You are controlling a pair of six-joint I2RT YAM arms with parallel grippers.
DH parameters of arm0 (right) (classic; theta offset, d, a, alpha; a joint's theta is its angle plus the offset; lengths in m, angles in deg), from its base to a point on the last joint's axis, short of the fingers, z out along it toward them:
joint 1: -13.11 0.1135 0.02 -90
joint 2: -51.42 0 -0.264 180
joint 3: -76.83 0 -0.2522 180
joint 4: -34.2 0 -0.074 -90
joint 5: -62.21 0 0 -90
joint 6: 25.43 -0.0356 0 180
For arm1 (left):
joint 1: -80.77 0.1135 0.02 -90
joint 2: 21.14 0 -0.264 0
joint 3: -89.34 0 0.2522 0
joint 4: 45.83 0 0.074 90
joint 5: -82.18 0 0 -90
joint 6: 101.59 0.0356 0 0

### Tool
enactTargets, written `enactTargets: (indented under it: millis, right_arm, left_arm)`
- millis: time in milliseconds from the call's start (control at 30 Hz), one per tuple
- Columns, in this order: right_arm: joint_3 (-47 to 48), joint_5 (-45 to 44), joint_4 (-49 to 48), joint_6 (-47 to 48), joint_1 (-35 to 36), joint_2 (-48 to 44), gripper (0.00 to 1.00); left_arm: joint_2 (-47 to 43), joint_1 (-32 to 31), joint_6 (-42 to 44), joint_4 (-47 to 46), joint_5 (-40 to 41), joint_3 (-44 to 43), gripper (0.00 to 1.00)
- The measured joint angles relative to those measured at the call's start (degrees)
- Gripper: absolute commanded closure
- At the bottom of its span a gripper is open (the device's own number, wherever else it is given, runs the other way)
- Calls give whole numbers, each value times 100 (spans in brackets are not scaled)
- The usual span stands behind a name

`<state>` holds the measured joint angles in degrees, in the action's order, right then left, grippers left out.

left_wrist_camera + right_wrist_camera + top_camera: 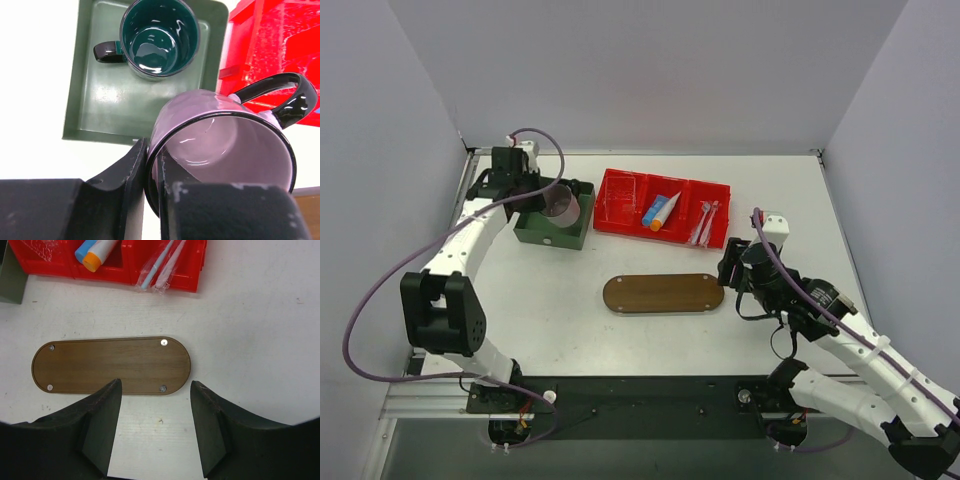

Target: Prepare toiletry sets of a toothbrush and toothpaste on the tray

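Note:
My left gripper point(150, 165) is shut on the rim of the translucent pink mug point(225, 145), held tilted above the green square box point(100, 100); the mug also shows in the top view point(562, 207). The dark green mug point(160, 37) stands in that box. The oval brown wooden tray point(662, 293) lies bare mid-table, also in the right wrist view point(110, 365). My right gripper point(156, 390) is open and empty just right of the tray's end. A blue and a white toothpaste tube point(661, 210) and wrapped pale toothbrushes point(705, 222) lie in the red bin point(620, 225).
The red three-compartment bin point(125, 272) sits behind the tray, with clear wrapping in its left compartment. The green box point(535, 233) is at the back left. Grey walls close off the table's back and sides.

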<state>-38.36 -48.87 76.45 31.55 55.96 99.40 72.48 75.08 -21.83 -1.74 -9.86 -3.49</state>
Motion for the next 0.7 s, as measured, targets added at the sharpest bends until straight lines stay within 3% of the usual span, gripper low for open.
enactTargets:
  millis: [167, 300, 433, 700]
  right_arm:
    - [208, -155, 367, -2, 0, -188, 48]
    - [625, -291, 785, -20, 7, -245, 48]
    - [850, -407, 999, -63, 22, -326, 48]
    - [1014, -369, 1093, -61, 74, 120, 43]
  left_arm:
    - [-660, -560, 131, 28, 243, 208, 100]
    - [-973, -1781, 267, 55, 291, 238, 100]
    - [-1008, -2837, 337, 114, 66, 254, 100]
    - [-643, -3958, 389, 319, -328, 269, 100]
